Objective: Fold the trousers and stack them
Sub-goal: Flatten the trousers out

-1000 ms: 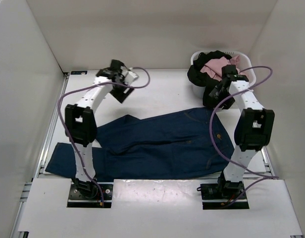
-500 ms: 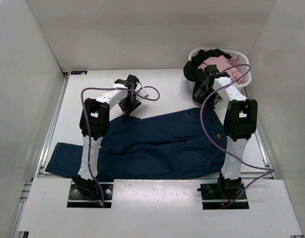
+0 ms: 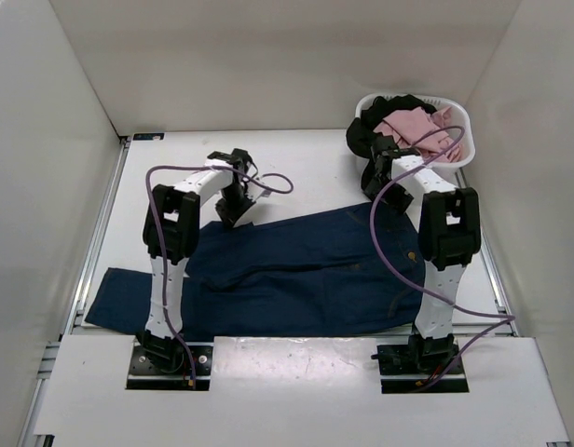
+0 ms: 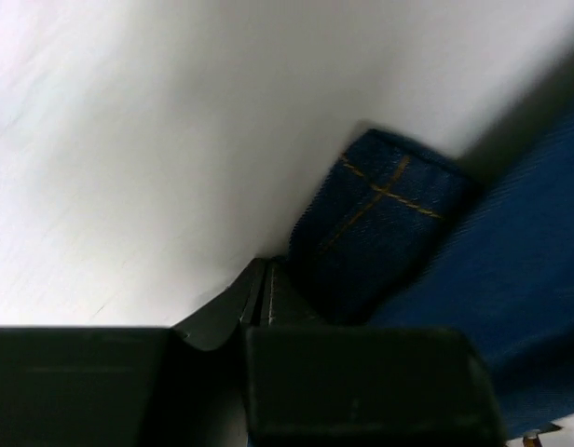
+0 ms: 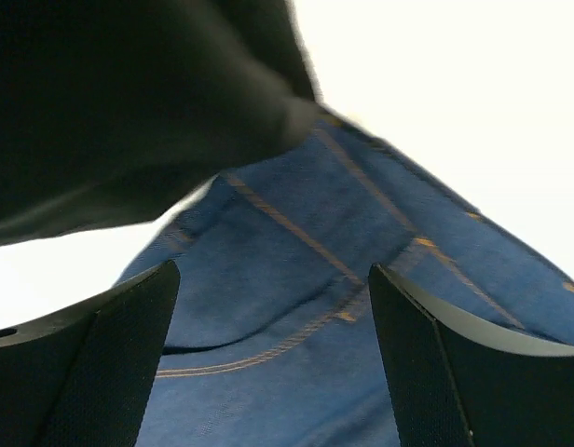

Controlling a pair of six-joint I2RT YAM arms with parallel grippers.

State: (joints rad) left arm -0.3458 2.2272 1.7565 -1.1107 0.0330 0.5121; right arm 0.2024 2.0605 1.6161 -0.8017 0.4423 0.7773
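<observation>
The left gripper's own housing is hiding its jaws, seemingly pinching the trousers' blurred hem.

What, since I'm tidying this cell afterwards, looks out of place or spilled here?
A black garment spills over the near rim of the white basket and hangs beside the waist corner of the trousers, where the right gripper hovers open. The trousers also lie askew, their legs splayed apart.
</observation>
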